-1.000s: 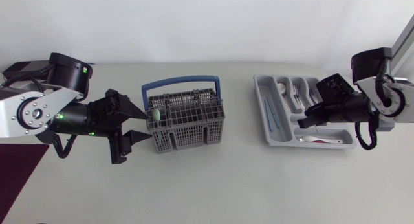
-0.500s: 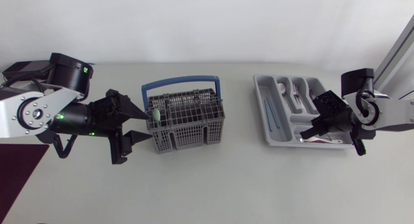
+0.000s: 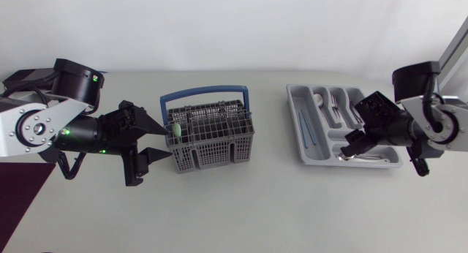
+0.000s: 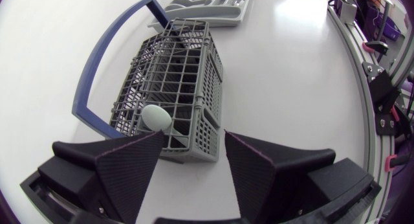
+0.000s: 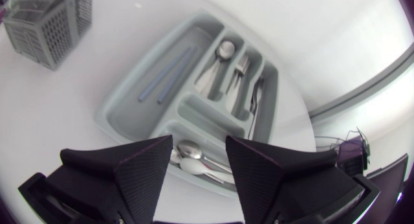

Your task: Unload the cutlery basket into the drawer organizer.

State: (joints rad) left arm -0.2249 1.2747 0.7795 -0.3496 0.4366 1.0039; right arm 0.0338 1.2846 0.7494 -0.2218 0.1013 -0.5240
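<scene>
Though near left hand [image 4: 194,133], basket [image 4: 211,78] ungrasped.

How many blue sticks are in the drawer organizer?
2: one blue stick and a second beside it, both in the drawer organizer's long compartment nearest the cutlery basket. None seem hidden.

Count, per kind:
- basket [image 3: 208,152]: 1, with 1 pale green handle [image 3: 176,128] showing in it
- organizer tray [image 5: 121,118]: 1
- blue sticks [image 5: 176,75]: 2
- spoons in the crosswise slot [image 5: 189,149]: 2
- spoon in a long slot [image 5: 224,50]: 1
- forks [image 5: 240,67]: number unclear
</scene>
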